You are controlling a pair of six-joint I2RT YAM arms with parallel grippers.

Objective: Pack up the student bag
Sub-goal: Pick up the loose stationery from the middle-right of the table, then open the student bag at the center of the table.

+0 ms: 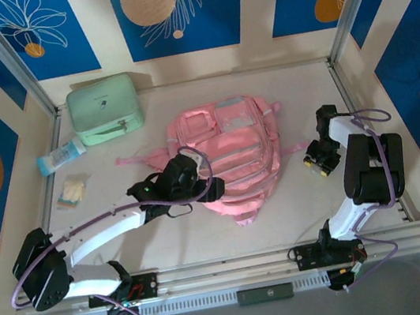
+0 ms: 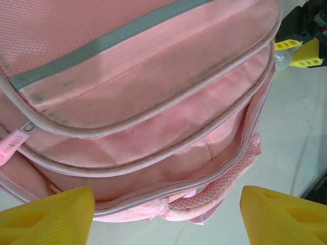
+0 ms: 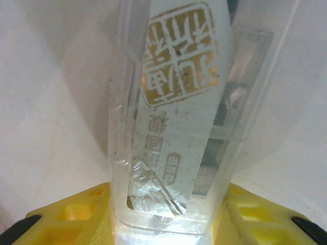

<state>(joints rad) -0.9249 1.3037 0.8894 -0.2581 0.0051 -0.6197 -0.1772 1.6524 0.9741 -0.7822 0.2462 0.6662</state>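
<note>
**Left arm:** the left gripper is shown with its yellow fingertips spread wide. The pink student bag lies directly ahead of them and partly between them, and nothing is pinched. **Right arm:** the right gripper is seen with the bag off to its left and apart from it. A transparent plastic box bearing a gold seal print is set between its fingers, flush against both; whether it is firmly clamped cannot be told.
</note>
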